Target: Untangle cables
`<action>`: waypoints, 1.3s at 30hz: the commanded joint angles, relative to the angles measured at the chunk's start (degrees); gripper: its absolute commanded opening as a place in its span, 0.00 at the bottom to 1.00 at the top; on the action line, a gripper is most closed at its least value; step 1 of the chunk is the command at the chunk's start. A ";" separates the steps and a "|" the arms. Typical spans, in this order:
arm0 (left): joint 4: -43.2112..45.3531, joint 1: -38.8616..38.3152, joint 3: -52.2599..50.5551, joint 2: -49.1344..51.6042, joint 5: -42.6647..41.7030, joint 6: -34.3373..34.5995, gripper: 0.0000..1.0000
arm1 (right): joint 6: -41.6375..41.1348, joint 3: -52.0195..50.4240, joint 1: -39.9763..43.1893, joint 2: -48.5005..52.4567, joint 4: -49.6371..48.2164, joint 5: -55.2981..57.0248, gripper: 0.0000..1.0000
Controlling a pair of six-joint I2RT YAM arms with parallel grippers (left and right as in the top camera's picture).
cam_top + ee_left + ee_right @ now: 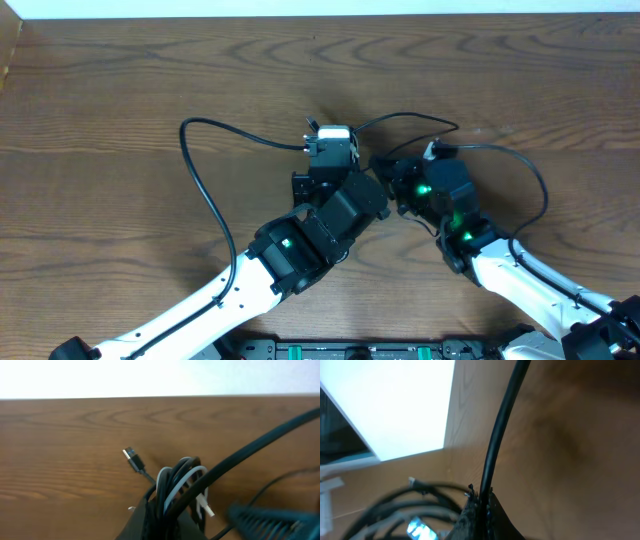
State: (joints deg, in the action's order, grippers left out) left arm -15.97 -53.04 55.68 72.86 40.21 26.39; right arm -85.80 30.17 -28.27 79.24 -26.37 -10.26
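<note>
Plainly, the left gripper (328, 152) reaches in from seven o'clock to the middle of the table (120, 90). It is clenched on the cables (176, 482), a tight bunch of black and white loops right at its tips. That hold looks meant to anchor the knot, so the other arm has something to pull against. One black plug (131, 457) sticks out free toward ten o'clock of the bunch, and a white plug (204, 506) hangs at four o'clock.

Just to the right, the right gripper (402, 178) comes in from five o'clock, almost touching the left one, with its fingers pressed fully together. In its own camera a black strand (500, 435) runs from the tips up toward one o'clock. Whether that is a cord it pinches or the arm's own wire, I cannot tell. I judge this the start of a pull to draw one strand out. Tugging too hard could tighten the knot.
</note>
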 commanded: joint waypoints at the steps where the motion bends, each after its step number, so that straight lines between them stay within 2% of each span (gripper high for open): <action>1: -2.71 0.79 -0.07 -0.50 1.20 -7.45 0.08 | 15.76 0.04 4.42 -0.46 0.46 2.69 0.01; 5: -6.47 3.39 -0.07 -0.22 5.22 -8.15 0.08 | 25.31 0.04 9.68 -2.03 3.85 2.16 0.01; 11: -6.21 8.13 -0.07 -0.20 5.29 -7.96 0.08 | 35.60 0.04 16.55 -5.11 11.69 2.21 0.01; 14: -5.81 9.05 -0.07 -0.17 4.98 -4.55 0.08 | 39.12 0.04 19.76 -6.71 14.78 2.19 0.01; 23: -4.37 9.05 -0.07 0.26 -12.11 -4.31 0.08 | 46.62 0.04 26.18 -9.94 19.37 2.21 0.01; 27: -4.39 9.05 -0.07 0.96 -14.49 -9.22 0.08 | 51.25 0.04 27.32 -9.94 20.02 3.61 0.01; 33: -4.33 9.05 -0.07 2.29 -20.61 -17.16 0.08 | 51.47 0.04 29.16 -9.92 20.70 8.33 0.01; 35: -4.15 9.14 -0.07 3.34 -20.04 -19.56 0.08 | 46.90 0.04 30.77 -9.99 20.57 5.03 0.01; 39: -4.11 9.27 -0.07 5.92 -20.26 -21.42 0.08 | 44.89 0.04 34.01 -9.99 19.41 0.20 0.01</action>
State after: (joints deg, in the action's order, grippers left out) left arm -20.36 -44.25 55.68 76.69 20.75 9.06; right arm -38.52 30.15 3.16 70.00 -6.20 -6.79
